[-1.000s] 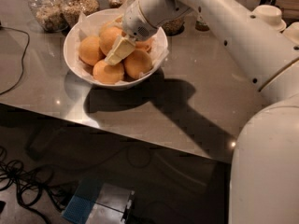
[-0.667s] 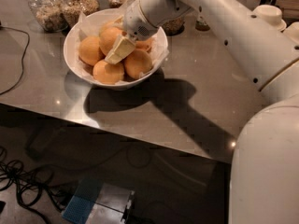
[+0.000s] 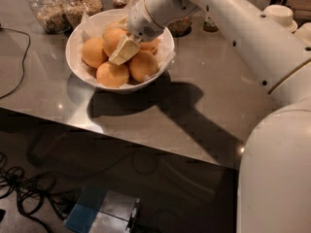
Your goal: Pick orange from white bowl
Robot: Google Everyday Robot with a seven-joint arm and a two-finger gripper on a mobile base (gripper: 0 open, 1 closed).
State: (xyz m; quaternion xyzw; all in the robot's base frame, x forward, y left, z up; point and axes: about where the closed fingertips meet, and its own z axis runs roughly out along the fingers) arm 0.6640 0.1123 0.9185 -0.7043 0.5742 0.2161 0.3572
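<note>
My fingers (image 3: 119, 56) are down in the white bowl (image 3: 121, 88), resting on the oranges (image 3: 112, 74). Honestly can't tell if they're apart or together.

Off-task items, noted from the room.
Glass jars (image 3: 48, 6) line the table (image 3: 209, 81) edge behind the gripper (image 3: 119, 57); dishes (image 3: 279, 14) far right; cable (image 3: 19, 57) left; blue box (image 3: 87, 216) on floor.
</note>
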